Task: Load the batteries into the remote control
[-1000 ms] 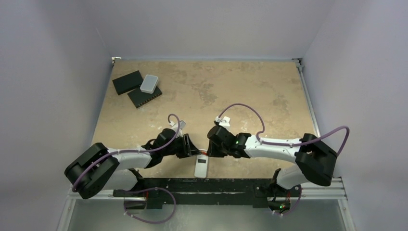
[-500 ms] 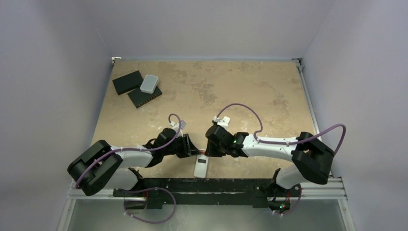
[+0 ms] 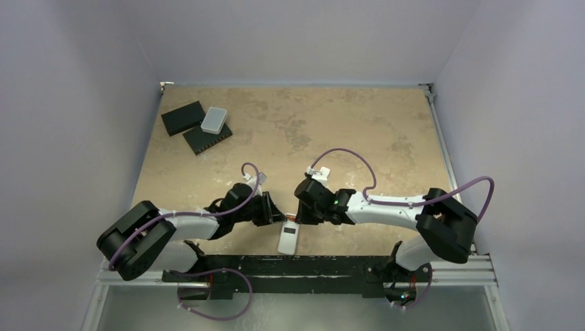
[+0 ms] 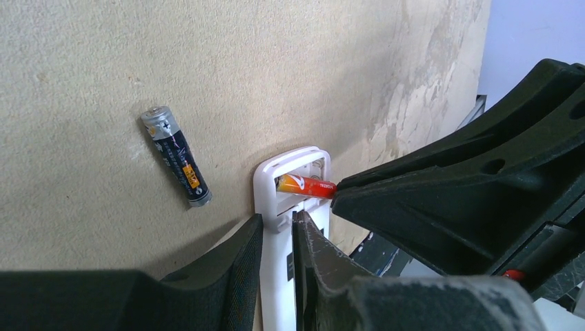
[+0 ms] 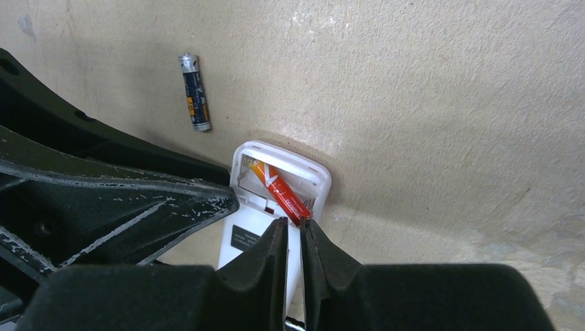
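Observation:
The white remote control (image 3: pixel 288 239) lies back up near the table's front edge, its battery bay open at the far end. My left gripper (image 4: pixel 277 219) is shut on the remote's side wall (image 4: pixel 264 187) just below the bay. The reddish-orange battery (image 5: pixel 279 192) lies slanted in the bay, also seen in the left wrist view (image 4: pixel 305 185). My right gripper (image 5: pixel 294 224) is shut on its near end. The dark grey-black battery (image 4: pixel 176 156) lies loose on the table left of the remote, also in the right wrist view (image 5: pixel 193 92).
Two flat black slabs (image 3: pixel 183 117) (image 3: pixel 207 140) and a light grey rounded box (image 3: pixel 214 120) lie at the far left corner. A black rail (image 3: pixel 290 265) runs along the table's front edge just on the near side of the remote. Both arms crowd the remote's far end.
My right gripper has shifted slightly left and onto the remote's far end with the orange battery. The left gripper and the remote have stayed put.

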Controlling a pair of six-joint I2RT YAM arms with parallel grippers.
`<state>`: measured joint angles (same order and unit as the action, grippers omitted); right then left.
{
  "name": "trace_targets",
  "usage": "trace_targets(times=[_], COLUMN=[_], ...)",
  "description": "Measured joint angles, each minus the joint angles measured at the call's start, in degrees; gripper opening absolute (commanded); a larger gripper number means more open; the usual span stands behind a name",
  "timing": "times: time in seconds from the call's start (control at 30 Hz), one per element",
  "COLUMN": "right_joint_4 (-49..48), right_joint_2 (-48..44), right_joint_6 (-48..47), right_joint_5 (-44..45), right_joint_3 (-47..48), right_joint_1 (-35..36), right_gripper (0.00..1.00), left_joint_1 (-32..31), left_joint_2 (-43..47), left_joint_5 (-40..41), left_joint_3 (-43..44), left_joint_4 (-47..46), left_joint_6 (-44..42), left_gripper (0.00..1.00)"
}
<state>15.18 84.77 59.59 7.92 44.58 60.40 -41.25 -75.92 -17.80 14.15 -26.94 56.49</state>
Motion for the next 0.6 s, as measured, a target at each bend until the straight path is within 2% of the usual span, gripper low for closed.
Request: trace_targets(times=[0.6], right_joint_4=[1.03], right_joint_2=[0.00], right_joint_6=[0.37], right_joint_5=[0.59], right_joint_3=[0.72], right_joint_1=[0.00], right_gripper=[0.18], left_joint_1=[0.00], left_joint_2=[0.00], left_joint_5=[0.00], left_joint_3=[0.00], left_joint_4=[0.09], left_joint_6=[-0.20], left_gripper=[0.20])
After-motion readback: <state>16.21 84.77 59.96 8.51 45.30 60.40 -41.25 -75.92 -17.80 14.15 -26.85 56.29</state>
